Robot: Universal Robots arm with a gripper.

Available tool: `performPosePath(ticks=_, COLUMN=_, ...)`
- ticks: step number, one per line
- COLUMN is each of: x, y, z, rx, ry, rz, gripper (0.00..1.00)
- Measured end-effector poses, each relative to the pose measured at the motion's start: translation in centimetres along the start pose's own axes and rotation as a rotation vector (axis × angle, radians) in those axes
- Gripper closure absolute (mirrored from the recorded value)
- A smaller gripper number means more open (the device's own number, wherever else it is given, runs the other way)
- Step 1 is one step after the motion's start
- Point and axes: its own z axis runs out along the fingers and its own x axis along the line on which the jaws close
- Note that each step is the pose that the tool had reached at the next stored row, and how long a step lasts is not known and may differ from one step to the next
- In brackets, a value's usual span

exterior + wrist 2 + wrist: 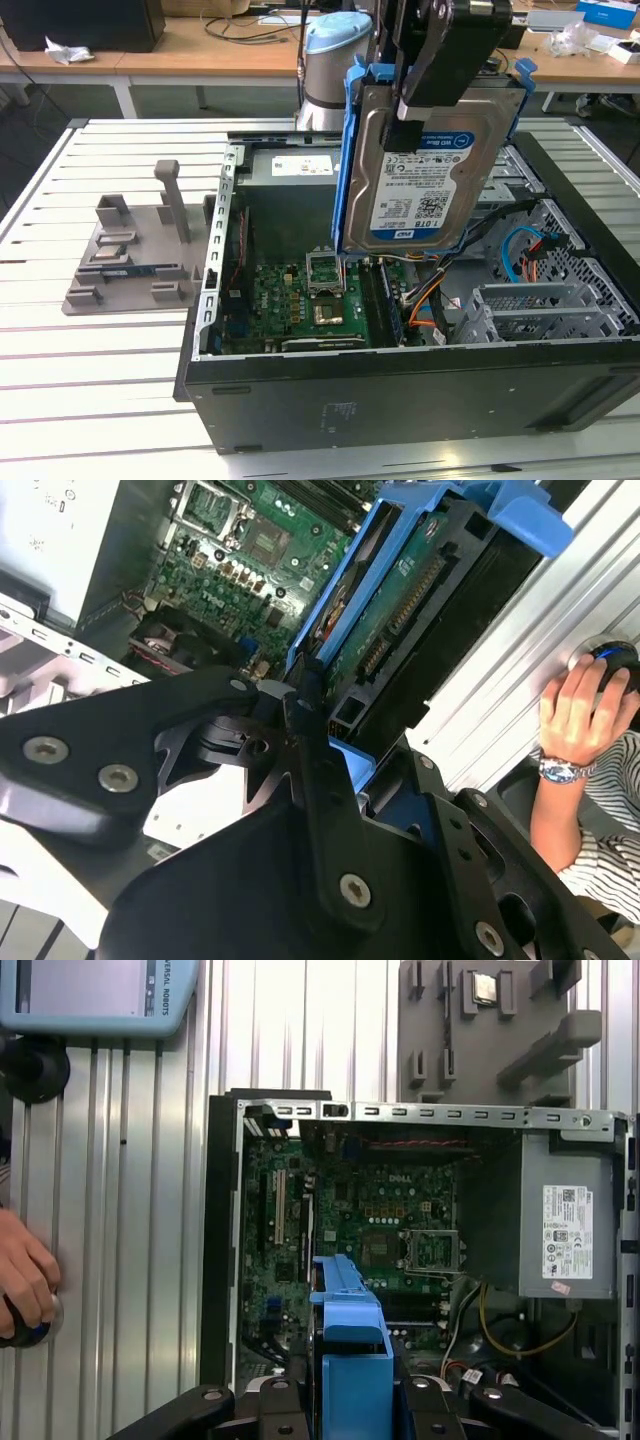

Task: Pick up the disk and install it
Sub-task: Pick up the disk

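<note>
exterior view, left to right: grey fixture plate (130,250) on the slatted bench (60,380), then the open computer case (400,400) lying on its side with the motherboard (300,305) exposed. the disk (425,180) hangs in the air above the case interior, roughly over the motherboard's right edge. the gripper (405,135) is clamped on the disk from above, its black finger lying across the label face. the disk's long axis is near vertical and slightly tilted, label toward the exterior camera, blue rails on both sides. the grey drive cage (545,310) sits lower, to the exterior view's right of the disk and apart from it, so the disk looks picked up but not yet seated.

the exterior view gives the label side. the second wrist view gives the other side, green circuit board and connector edge inside the blue rail, plus a person's hand (580,715) at the bench edge. the first wrist view looks straight down past the rail onto the motherboard and power supply (565,1230).
</note>
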Motion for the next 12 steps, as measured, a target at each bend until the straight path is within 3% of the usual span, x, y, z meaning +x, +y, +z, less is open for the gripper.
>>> performPosePath(ticks=12, x=0.19, y=-1.55, z=0.08, rx=-0.0001, ry=-0.0002, rz=0.002, gripper=0.63)
